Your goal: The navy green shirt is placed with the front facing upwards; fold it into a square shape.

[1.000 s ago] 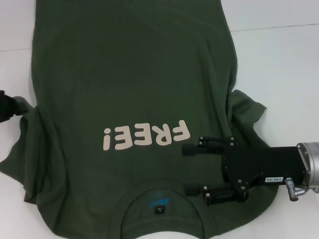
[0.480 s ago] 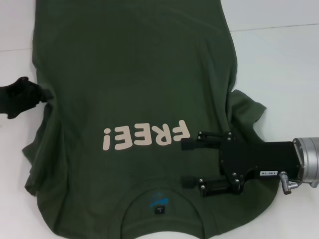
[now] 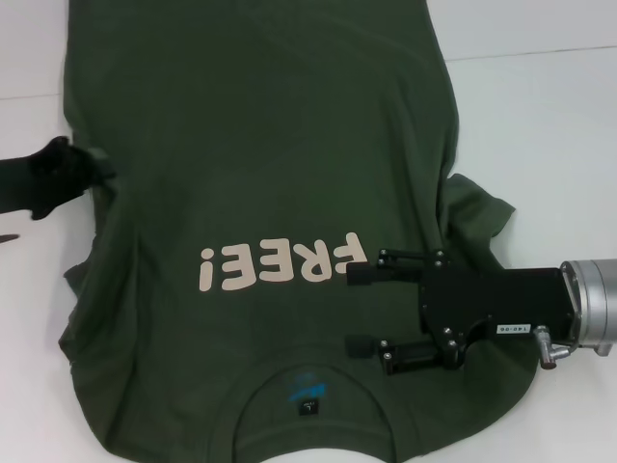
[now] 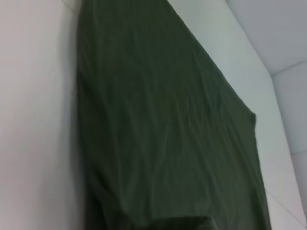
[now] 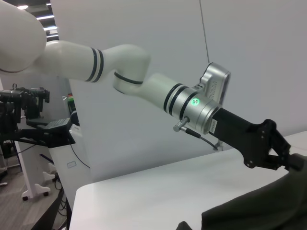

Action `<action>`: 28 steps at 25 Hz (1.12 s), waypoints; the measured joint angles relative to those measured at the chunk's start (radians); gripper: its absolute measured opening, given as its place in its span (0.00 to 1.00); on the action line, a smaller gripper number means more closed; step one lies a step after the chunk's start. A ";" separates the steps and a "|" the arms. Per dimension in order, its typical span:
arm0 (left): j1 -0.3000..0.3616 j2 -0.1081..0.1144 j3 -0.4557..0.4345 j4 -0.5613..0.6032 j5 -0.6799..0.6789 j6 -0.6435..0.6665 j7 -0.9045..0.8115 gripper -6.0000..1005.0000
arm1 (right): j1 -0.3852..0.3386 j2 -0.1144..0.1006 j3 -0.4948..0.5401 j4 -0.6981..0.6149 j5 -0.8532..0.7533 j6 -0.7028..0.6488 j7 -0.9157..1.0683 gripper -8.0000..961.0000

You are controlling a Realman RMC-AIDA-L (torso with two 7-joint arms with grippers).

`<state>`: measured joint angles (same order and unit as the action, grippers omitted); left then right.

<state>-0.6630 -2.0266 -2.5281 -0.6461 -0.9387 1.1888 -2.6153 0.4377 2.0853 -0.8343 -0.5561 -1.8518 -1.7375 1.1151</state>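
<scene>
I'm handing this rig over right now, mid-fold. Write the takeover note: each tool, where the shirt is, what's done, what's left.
Left tool: shut on the shirt's left sleeve, holding it folded in over the body.
Right tool: open, fingers spread over the chest just right of the FREE! lettering; it holds nothing.
Navy green shirt: front up on the white table, collar nearest the robot, hem far.
Done: left sleeve mostly folded in.
Left: release it, fold in the right sleeve, which lies loose on the table, then fold the length into a square.
</scene>
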 joint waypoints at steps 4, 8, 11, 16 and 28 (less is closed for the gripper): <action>0.028 0.018 -0.004 -0.008 -0.001 -0.010 -0.014 0.03 | 0.003 0.000 0.000 0.001 0.003 -0.002 0.000 0.89; 0.051 0.027 -0.012 -0.031 -0.002 -0.013 -0.025 0.03 | 0.009 0.001 0.000 0.001 0.004 -0.007 0.006 0.89; 0.062 0.030 -0.017 -0.044 -0.002 -0.013 -0.028 0.03 | 0.012 0.001 0.000 0.000 0.005 -0.008 0.007 0.89; 0.071 0.028 -0.041 -0.075 -0.002 0.005 -0.028 0.03 | 0.013 0.001 -0.001 0.000 0.005 -0.009 0.009 0.89; 0.082 0.024 -0.046 -0.110 -0.047 0.037 -0.023 0.03 | 0.013 0.001 -0.002 -0.001 0.005 -0.010 0.009 0.89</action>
<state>-0.5808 -2.0030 -2.5737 -0.7557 -0.9858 1.2259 -2.6382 0.4511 2.0862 -0.8361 -0.5569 -1.8468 -1.7472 1.1243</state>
